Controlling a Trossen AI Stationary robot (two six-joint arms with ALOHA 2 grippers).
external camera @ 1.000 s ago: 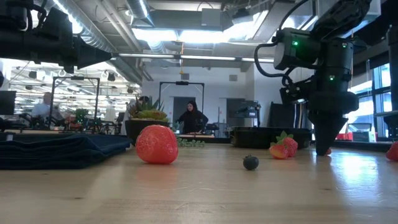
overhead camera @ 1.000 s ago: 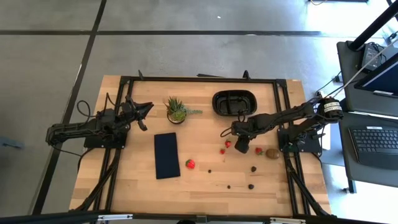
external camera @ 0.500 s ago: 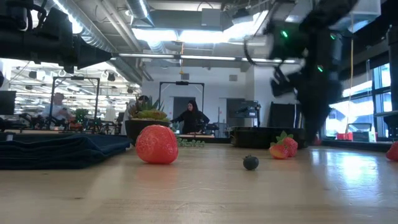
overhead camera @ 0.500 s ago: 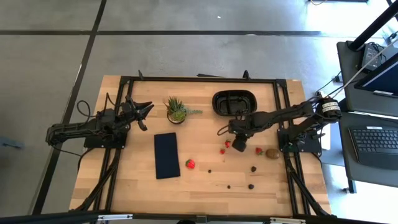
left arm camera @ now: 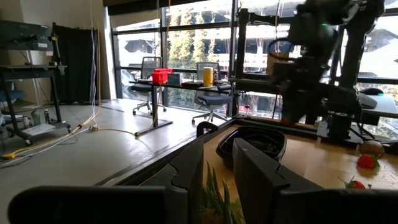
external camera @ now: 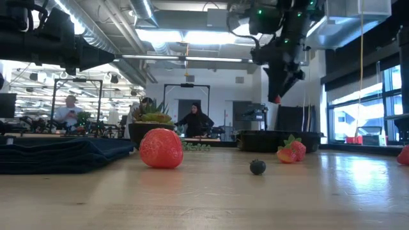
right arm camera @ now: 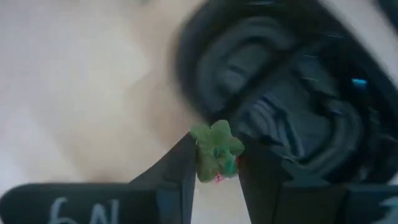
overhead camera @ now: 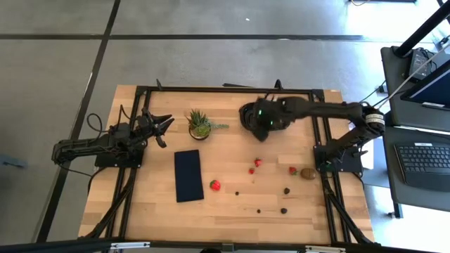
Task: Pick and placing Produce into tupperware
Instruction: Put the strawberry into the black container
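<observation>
Wooden table [overhead camera: 158,204] before us: our right gripper [right arm camera: 216,163] hangs above the black tub [overhead camera: 247,111], fingers pinched on a small strawberry [right arm camera: 216,151]. Our left gripper [overhead camera: 163,126] waits near the plant [overhead camera: 200,124], fingers slightly apart, holding nothing. Other fruit lies scattered on the table.

Open-plan lab — desks [left arm camera: 186,84], ceiling ducts [external camera: 128,45]

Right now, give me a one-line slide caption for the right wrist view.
Right gripper carries a small red, green-capped strawberry over the black oval plastic tupperware.
</observation>
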